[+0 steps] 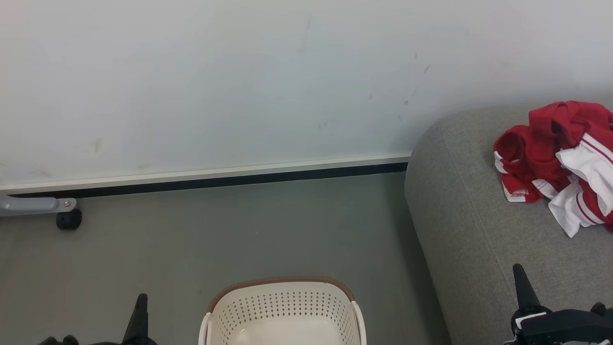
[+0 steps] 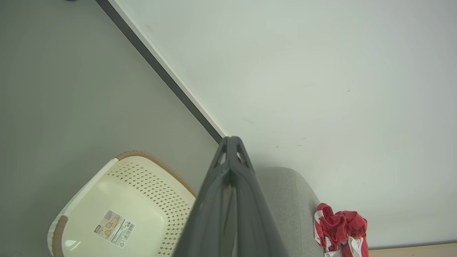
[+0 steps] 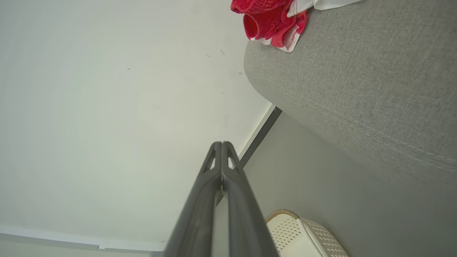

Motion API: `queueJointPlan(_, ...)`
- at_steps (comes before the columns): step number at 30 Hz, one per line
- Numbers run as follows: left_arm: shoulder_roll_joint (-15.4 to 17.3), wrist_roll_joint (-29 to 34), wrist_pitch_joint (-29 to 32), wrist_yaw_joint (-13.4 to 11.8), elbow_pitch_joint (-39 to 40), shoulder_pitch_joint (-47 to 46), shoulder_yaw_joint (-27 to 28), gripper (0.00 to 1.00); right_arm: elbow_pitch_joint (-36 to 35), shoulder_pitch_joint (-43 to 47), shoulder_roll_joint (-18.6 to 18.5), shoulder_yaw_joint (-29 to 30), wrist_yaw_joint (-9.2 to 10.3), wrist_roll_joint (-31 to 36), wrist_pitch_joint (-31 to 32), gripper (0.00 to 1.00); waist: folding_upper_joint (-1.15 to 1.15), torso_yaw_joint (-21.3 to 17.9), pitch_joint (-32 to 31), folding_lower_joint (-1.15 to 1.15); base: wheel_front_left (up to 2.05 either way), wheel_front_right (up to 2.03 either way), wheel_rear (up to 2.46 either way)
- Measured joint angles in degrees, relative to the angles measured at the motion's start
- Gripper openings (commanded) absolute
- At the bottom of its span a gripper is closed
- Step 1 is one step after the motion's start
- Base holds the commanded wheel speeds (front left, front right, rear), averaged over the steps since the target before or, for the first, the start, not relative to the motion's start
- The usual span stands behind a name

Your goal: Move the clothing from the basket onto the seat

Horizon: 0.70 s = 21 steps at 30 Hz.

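A white sticker (image 2: 114,228) lies on the bare inside floor of the basket (image 2: 150,178). It carries a barcode, a small tan drawing and a triangle mark, but its print is too small to read. In the head view a white hem of the clothing (image 1: 541,158) bears small red lettering, also too small to make out.

The left jaws are pressed together, their dark fingers (image 2: 214,207) meeting at the tip and pinching nothing. The right jaws are likewise pressed together with nothing between their fingers (image 3: 200,207).

The basket sits on the grey floor (image 1: 239,230) between the two pairs of jaws. It is to the right of the left jaws and to the left of the right jaws, apart from both. Its brown rim and perforated cream wall are on its far side.

The clothing lies crumpled in a red-and-white heap on top of the seat (image 1: 469,230), beyond the right jaws and to their right, well apart from them. The right jaws hover over the seat's near part. In the left wrist view the seat's rounded end shows just behind the left jaws' tips, with the clothing farther off to the right.

A dark baseboard strip (image 1: 239,179) runs along the foot of the wall. Far beyond the left jaws, a grey metal leg (image 1: 33,205) with a black caster (image 1: 69,219) stands against it. Nothing lies between either pair of jaws and the basket.
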<state>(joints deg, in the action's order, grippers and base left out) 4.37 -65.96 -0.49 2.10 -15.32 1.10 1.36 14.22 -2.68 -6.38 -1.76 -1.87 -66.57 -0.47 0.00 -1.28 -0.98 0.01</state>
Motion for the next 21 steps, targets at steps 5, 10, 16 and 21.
queueJointPlan(5, -0.2, -3.7, 1.0, 0.6, -0.3, -0.8, 0.5, 0.0, 0.5, -0.3, 0.5, 1.4, -0.71, -3.6, 1.0, 0.0, 0.0, 0.2, 0.2, -0.01, 0.0, 0.0, 0.0)
queueJointPlan(10, -0.6, -7.4, 2.1, 1.5, -0.5, -1.5, 1.2, 0.0, 0.9, -0.5, 1.1, 2.8, -1.38, -7.3, 2.2, 0.0, 0.0, 0.4, 0.3, -0.01, 0.0, 0.0, 0.0)
queueJointPlan(16, -0.9, -12.1, 3.4, 2.1, -0.8, -2.5, 1.8, 0.0, 1.3, -1.0, 1.8, 4.4, -2.25, -11.5, 3.4, 0.0, 0.0, 0.6, 0.5, -0.01, 0.0, 0.0, 0.0)
queueJointPlan(21, -1.1, -15.9, 4.4, 3.0, -1.0, -3.4, 2.4, 0.0, 1.7, -1.5, 2.3, 5.8, -3.04, -15.2, 4.3, 0.0, 0.0, 0.8, 0.7, -0.01, 0.0, 0.0, 0.0)
